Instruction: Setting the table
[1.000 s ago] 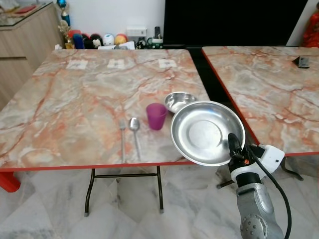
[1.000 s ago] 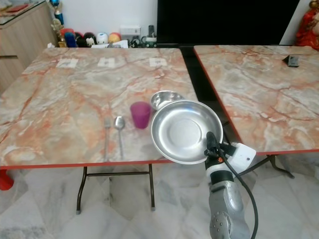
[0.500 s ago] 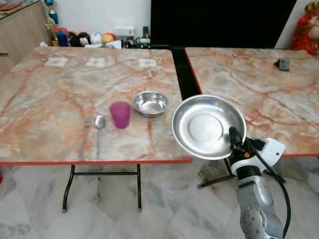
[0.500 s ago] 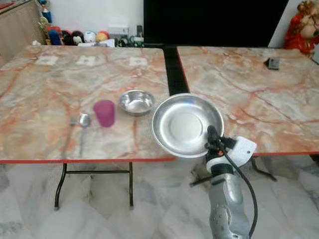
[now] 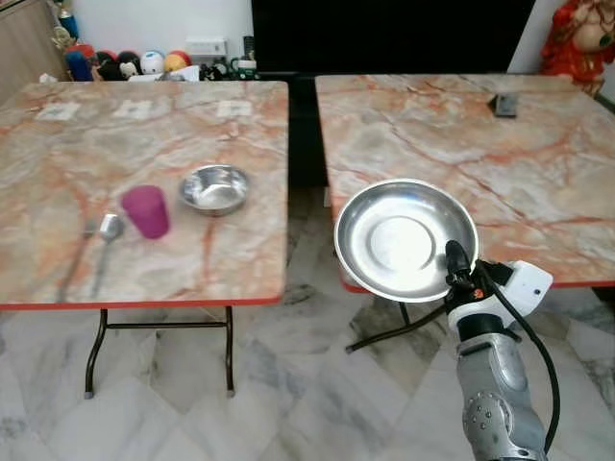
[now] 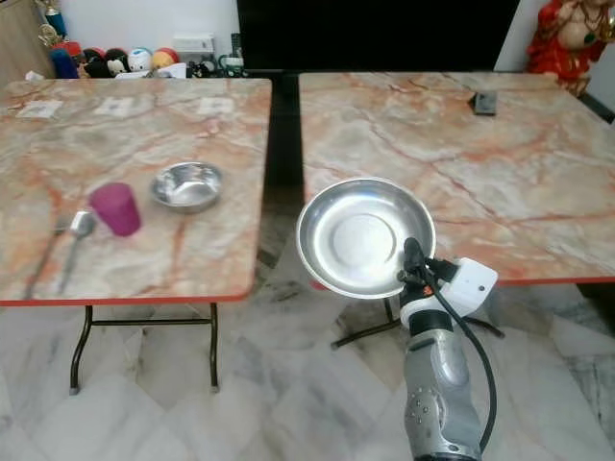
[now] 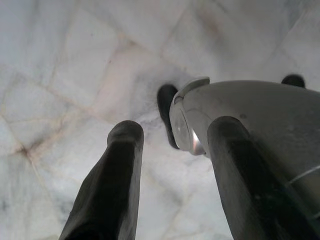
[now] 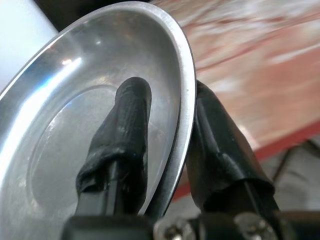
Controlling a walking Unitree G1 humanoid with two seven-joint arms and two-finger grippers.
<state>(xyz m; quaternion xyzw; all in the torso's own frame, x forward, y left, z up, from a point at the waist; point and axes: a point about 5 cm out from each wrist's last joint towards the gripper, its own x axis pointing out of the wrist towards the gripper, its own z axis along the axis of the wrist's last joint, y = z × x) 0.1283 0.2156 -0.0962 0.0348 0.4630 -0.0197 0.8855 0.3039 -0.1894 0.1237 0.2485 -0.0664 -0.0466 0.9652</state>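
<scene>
The steel plate is held up in the air, tilted with its hollow face toward the camera, in front of the near edge of the right worktop and beside the gap between the two worktops. The right tool is clenched on the plate's rim: in the right wrist view one black finger lies against the inner face and the other presses the back of the rim. The silver right arm rises from below, with a white wrist camera box and a black cable just beside the plate.

On the left worktop stand a small steel bowl and, near it, a purple cup. Just beside the cup lie a spoon and a fork, side by side, pointing toward the near edge. A small dark object sits far back on the right worktop.

The left tool hangs over the pale marble floor, its two black fingers spread apart and holding nothing.
</scene>
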